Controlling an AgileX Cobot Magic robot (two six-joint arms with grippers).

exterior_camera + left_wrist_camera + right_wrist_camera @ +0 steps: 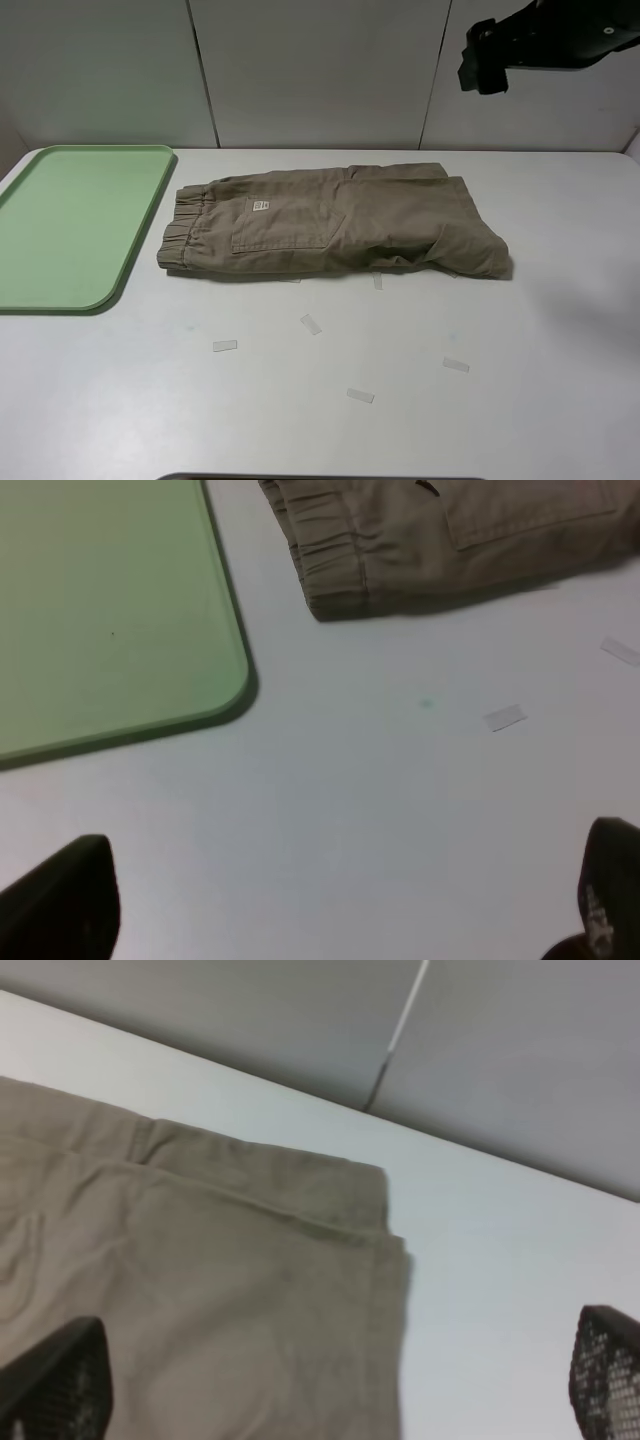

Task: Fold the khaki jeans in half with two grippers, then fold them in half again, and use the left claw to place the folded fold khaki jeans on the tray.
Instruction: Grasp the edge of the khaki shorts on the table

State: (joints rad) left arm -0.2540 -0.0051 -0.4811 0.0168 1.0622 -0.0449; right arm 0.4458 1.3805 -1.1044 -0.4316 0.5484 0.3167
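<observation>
khaki jeans [335,225] lie flat on the counter [560,400], waistband end just beside the tray [60,220] but not on it. left pincer [335,905] spread wide, holding nothing, over bare counter near the tray corner. right pincer [335,1385] also wide and empty, above the jeans' leg-hem end

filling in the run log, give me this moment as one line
jeans: on table, beside tray | left gripper: open, empty | right gripper: open, empty, over jeans
</observation>
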